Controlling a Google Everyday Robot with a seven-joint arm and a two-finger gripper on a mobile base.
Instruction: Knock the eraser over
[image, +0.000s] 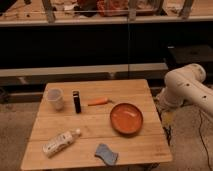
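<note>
- A wooden desk (95, 122) is standing on a speckled grey floor (15, 127).
- Behind it, a long pale ledge (65, 70) is running across dark, shadowed shelving.
- A cluttered upper shelf (65, 21) is catching warm light.

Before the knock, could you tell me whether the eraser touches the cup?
Apart: the camera view shows bare table between eraser and cup. The end effector is in view.

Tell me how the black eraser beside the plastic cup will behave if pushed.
The eraser stands on its small end, tall and slim, so a push near its top would probably tip it. It looks like a stiff block, likely falling flat without rolling. The gripper is in view with the arm at right.
</note>
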